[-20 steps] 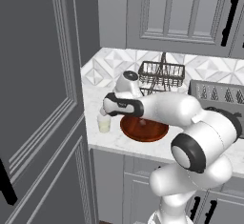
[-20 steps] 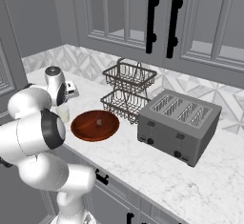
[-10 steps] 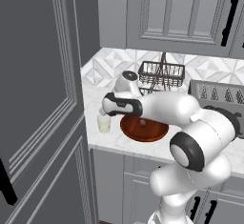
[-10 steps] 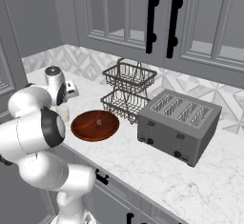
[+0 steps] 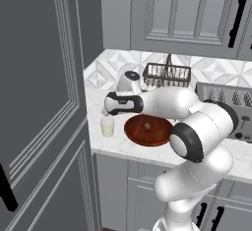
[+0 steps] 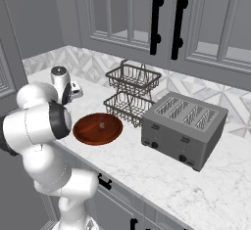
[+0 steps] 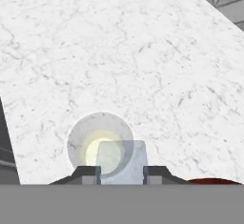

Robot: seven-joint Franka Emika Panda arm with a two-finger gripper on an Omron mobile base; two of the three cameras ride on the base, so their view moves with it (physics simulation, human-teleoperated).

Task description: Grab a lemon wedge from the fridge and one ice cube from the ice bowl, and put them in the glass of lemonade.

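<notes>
In the hand view my gripper (image 7: 122, 172) is shut on a translucent ice cube (image 7: 122, 157) between its two dark fingertips (image 7: 87, 173). It hangs right over the glass of lemonade (image 7: 90, 139), whose round mouth shows pale yellow inside. I cannot tell a lemon wedge from the liquid there. In the left base view the gripper (image 5: 105, 112) points down just above the glass (image 5: 107, 126) at the counter's left end. The reddish-brown ice bowl (image 5: 147, 130) lies right of the glass, with a small cube (image 5: 147, 125) in it. The dark grey fridge (image 5: 39, 87) door stands to the left.
Behind the bowl (image 6: 98, 129) stands a dark two-tier wire basket (image 6: 131, 96). A grey toaster (image 6: 184, 124) sits to its right. Panelled cabinets with black handles (image 6: 157, 21) hang above the marble counter (image 6: 147, 170). The counter's front edge runs close to the glass.
</notes>
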